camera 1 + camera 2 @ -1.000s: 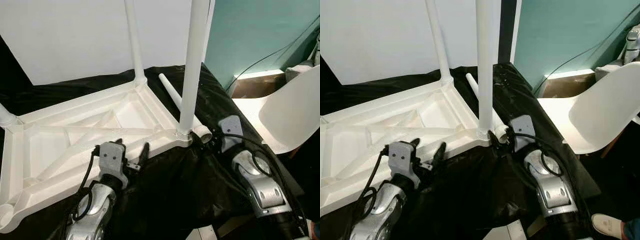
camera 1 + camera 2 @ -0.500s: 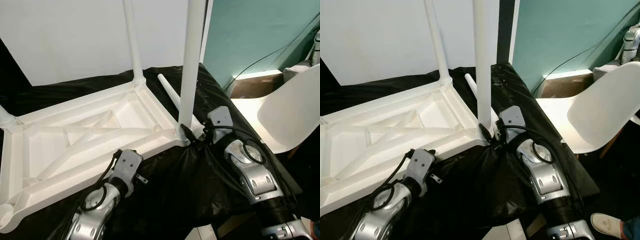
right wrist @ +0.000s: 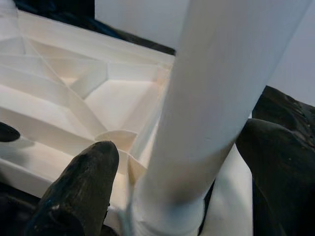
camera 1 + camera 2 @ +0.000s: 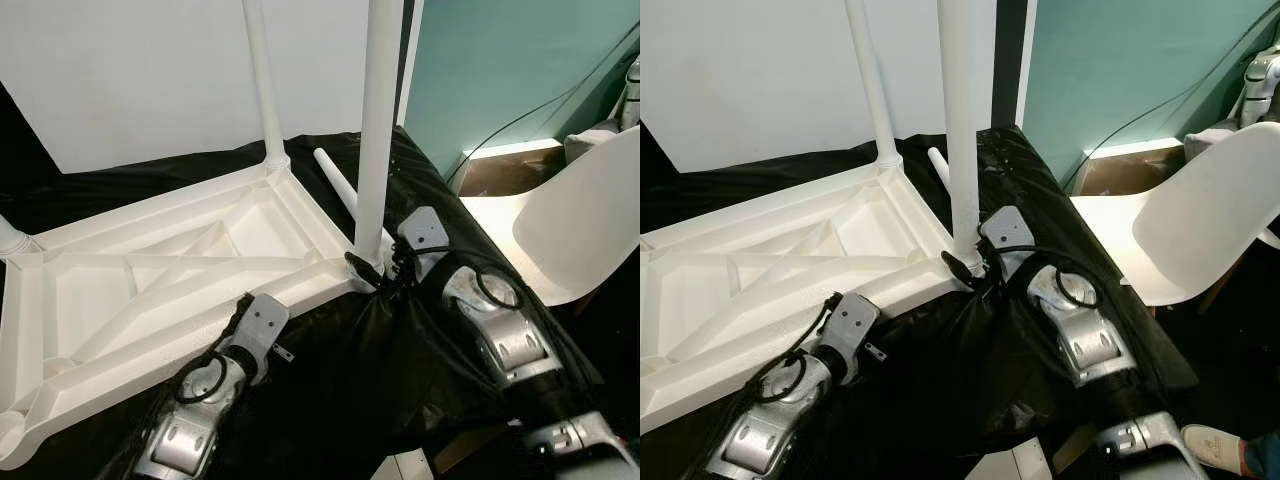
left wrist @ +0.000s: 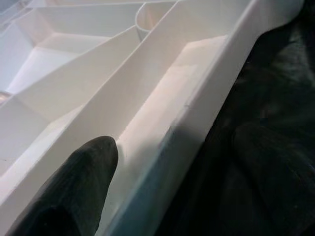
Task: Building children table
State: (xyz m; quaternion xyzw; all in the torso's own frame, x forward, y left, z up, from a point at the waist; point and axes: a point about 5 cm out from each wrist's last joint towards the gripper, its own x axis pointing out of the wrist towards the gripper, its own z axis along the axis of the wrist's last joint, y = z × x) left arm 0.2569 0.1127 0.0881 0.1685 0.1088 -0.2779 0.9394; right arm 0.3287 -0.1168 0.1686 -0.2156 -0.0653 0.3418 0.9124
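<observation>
Legs stand in three corners, one leg lies loose; right jaws stand open around a fitted leg's base, left jaws straddle the tabletop rim, grip uncertain.

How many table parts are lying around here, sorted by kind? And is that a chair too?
Upside-down tabletop: 1
Legs standing in its corners: 3, near right, far right, far left
Loose leg lying on the black cloth: 1
White chair: 1, yes
Total: 6
</observation>
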